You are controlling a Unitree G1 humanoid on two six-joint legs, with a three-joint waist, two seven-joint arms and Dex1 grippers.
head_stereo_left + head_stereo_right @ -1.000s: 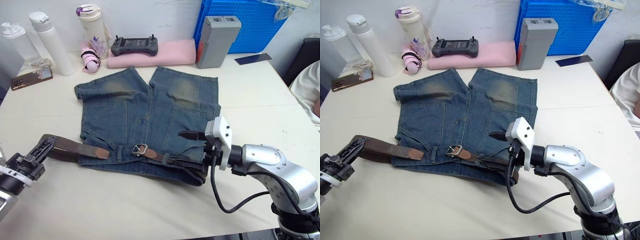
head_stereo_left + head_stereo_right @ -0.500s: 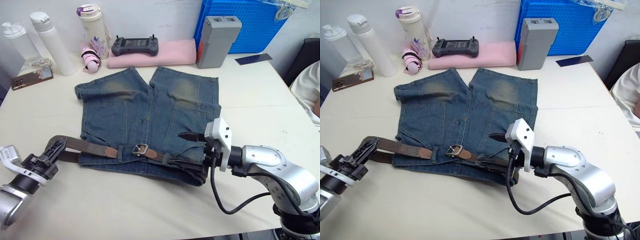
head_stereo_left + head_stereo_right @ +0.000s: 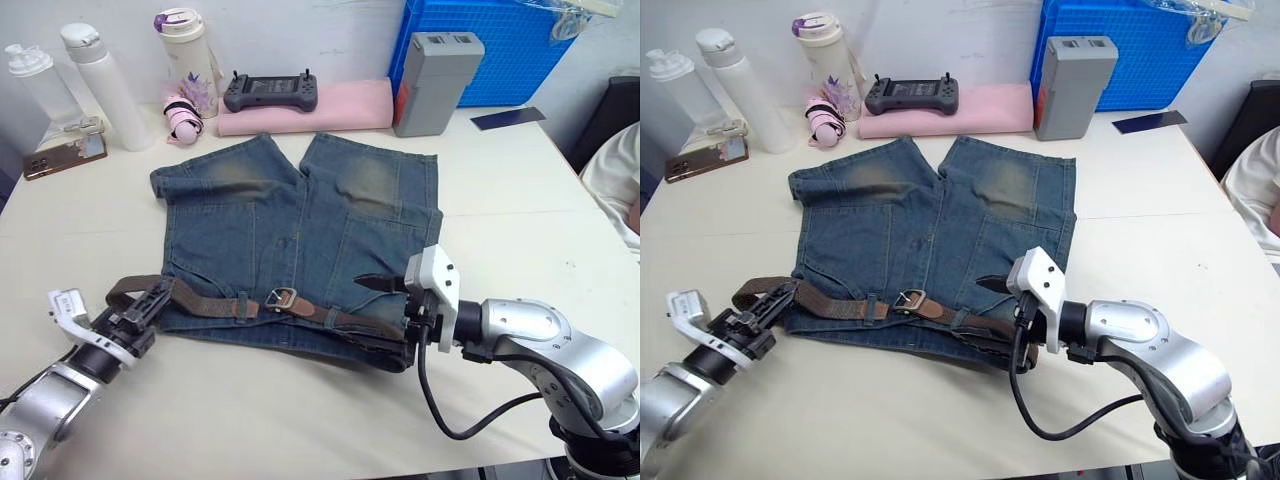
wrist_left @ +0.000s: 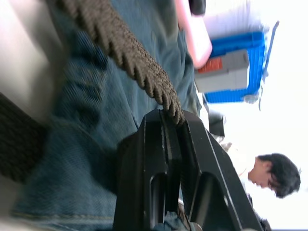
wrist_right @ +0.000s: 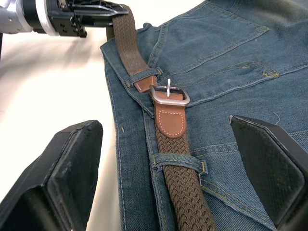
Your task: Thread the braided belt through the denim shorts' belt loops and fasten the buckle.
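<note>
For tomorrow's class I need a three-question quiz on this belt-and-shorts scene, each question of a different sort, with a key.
1. True or false: the left gripper is shut on the dark-brown braided belt.
2. Multiple choice: the small silver metal buckle lies
A. on the waistband of the faded blue denim shorts
B. on the bare white table
C. between the right gripper's jaws
3. Fill in: the right gripper is ____, jaws set wide on either side of the belt.

Key
1. True; the strap is pinched between its jaws.
2. A
3. Open
</note>
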